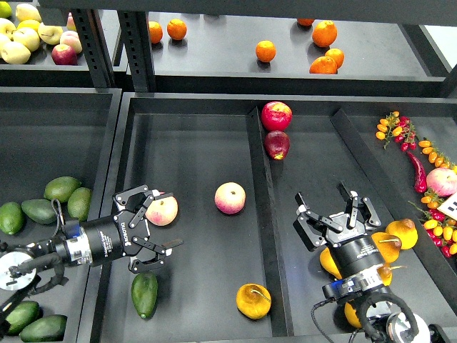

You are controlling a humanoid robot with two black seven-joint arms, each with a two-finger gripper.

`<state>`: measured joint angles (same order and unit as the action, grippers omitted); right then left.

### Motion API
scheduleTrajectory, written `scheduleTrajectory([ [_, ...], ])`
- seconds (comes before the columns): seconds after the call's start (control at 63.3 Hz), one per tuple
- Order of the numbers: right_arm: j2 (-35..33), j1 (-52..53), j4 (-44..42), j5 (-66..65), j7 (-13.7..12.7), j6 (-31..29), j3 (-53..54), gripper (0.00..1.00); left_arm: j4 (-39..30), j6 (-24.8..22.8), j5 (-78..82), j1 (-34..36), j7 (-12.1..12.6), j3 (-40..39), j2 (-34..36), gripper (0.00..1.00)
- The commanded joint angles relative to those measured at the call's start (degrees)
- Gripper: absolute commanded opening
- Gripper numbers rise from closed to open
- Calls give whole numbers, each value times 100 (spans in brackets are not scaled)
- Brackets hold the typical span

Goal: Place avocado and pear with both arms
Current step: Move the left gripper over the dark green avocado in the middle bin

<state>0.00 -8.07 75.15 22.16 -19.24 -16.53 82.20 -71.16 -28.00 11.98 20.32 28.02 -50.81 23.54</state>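
Left tool (pixel 152 229) gapes wide, empty, "DUCO" faintly legible on its wrist; avocado (pixel 144 294) at its 6 o'clock. Right tool (pixel 334 213) wide, empty; pear (pixel 253 301) at its 8 o'clock.

Seven oranges (pixel 265 51) on the upper shelf, one cut off at the top. Three pink peaches (pixel 230 198). Two red fruits (pixel 276 115). Six paler avocados (pixel 62 189) at left, one dark avocado (pixel 144 294). One blotched pear (pixel 253 301) alone; at least three more pears (pixel 402 233) at right, partly hidden. One red chili (pixel 418 171). Pale apples (pixel 14 51) and small tomatoes (pixel 428 146) too crowded to count.
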Motion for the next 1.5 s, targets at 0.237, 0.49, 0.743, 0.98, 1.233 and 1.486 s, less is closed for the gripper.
scheduleTrajectory([
  [0.237, 0, 446, 9, 61, -9, 563, 270, 100, -205, 0, 411, 1940, -2, 2101, 960, 99],
  [0.49, 0, 947, 0, 78, -9, 792, 288, 100, -205, 0, 534, 3364, -2, 3718, 1118, 99],
  [0.743, 0, 1229, -26, 131, -9, 1038, 305, 100, -170, 0, 543, 4594, -2, 5423, 942, 99],
  [0.98, 0, 1246, -26, 131, -9, 1038, 323, 100, -179, 0, 508, 5579, -2, 6943, 635, 99],
  [1.233, 0, 1246, -35, 131, -9, 1029, 323, 100, -39, 0, 481, 5720, -2, 7841, 81, 99],
  [1.486, 0, 1238, -44, 122, -9, 1011, 341, 100, 524, 0, -125, 5693, -2, 8157, -727, 99],
])
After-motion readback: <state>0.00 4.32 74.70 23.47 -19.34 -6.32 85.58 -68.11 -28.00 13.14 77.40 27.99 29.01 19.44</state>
